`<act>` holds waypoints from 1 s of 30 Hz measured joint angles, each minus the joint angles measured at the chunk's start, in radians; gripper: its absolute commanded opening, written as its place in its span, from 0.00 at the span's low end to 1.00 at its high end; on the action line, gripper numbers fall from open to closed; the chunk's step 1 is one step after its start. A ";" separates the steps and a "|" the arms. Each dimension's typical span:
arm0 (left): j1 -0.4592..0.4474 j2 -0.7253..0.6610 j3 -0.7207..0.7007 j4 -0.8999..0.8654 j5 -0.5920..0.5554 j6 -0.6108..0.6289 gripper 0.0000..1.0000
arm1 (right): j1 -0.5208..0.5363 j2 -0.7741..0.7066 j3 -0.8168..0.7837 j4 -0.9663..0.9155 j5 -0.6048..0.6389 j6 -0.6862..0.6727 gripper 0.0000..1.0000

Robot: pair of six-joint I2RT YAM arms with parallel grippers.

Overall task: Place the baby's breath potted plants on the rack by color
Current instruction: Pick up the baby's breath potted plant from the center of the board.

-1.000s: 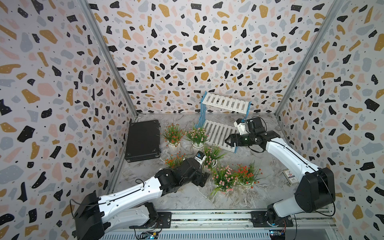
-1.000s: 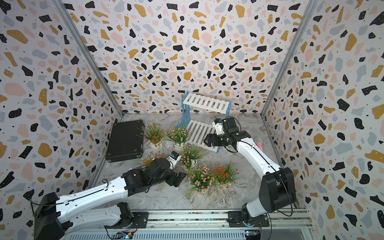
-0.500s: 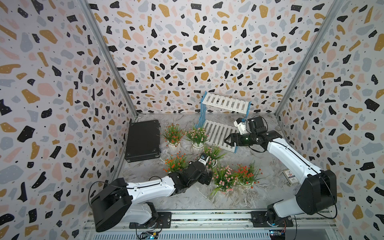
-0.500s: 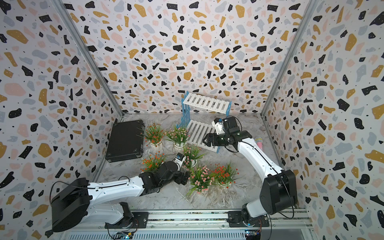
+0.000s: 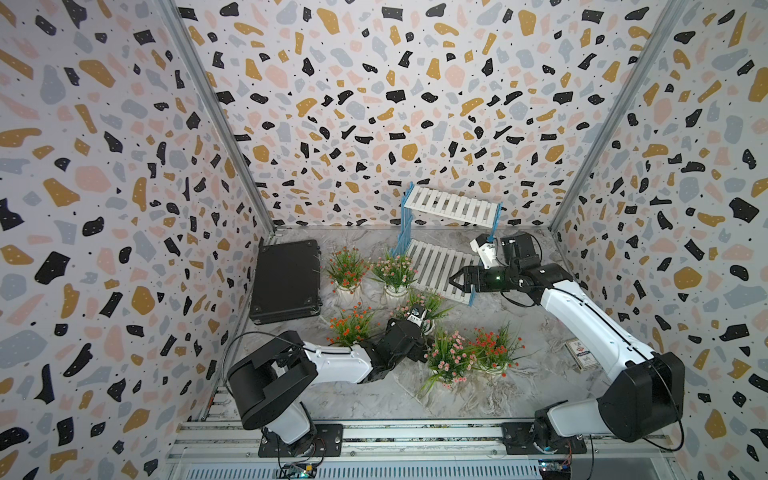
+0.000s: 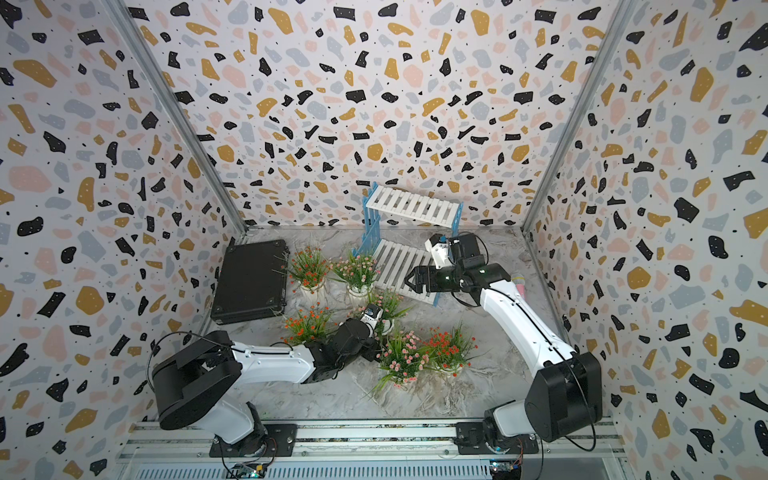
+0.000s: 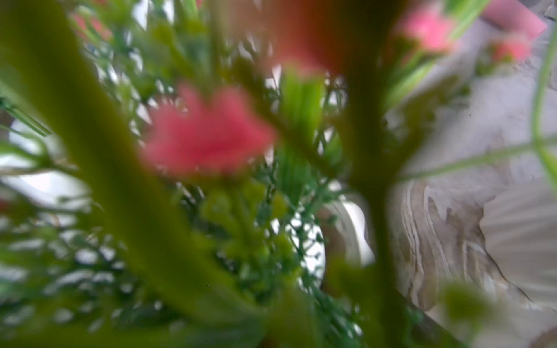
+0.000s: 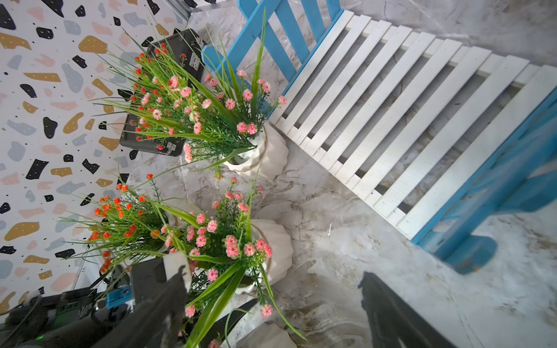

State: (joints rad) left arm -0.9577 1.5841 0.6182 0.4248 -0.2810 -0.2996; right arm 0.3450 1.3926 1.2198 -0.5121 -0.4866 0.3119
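The rack, with a top shelf [image 5: 451, 208] and a lower shelf [image 5: 434, 266] [image 8: 407, 120], stands at the back. The baby's breath potted plants all stand on the marble floor. Two are left of the rack, red [image 5: 346, 266] and pink [image 5: 395, 268] [image 8: 211, 120]. Two are mid-floor, red [image 5: 353, 326] and pink [image 5: 428, 303] [image 8: 223, 238]. Two are in front, pink [image 5: 451, 357] and red [image 5: 496, 347]. My left gripper [image 5: 409, 336] is buried among the pink plants. Its wrist view is blurred foliage and its jaws are hidden. My right gripper [image 5: 455, 282] [image 8: 272, 274] hangs open and empty by the lower shelf's front edge.
A black flat case [image 5: 286, 282] lies along the left wall. A small printed card [image 5: 582, 353] lies on the floor at the right, under my right arm. Patterned walls close in three sides. A pot [image 7: 518, 241] sits close beside my left wrist camera.
My left arm has folded lower and pushed its gripper right, deeper between the pink plants, uncovering the mid-floor red plant. My right gripper has stayed in place and its jaws have widened slightly.
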 measured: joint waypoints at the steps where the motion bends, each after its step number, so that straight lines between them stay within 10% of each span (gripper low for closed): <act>1: 0.004 0.006 0.000 0.013 -0.001 0.000 0.99 | 0.000 -0.003 -0.002 0.000 0.000 -0.001 0.93; 30: 0.045 0.081 0.002 0.196 0.152 0.077 0.73 | 0.000 -0.143 -0.052 0.002 0.058 -0.007 0.91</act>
State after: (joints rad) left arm -0.9127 1.6653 0.6197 0.6212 -0.1291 -0.2230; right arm 0.3450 1.2495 1.1675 -0.5102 -0.4286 0.3050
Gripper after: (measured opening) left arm 0.891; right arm 0.913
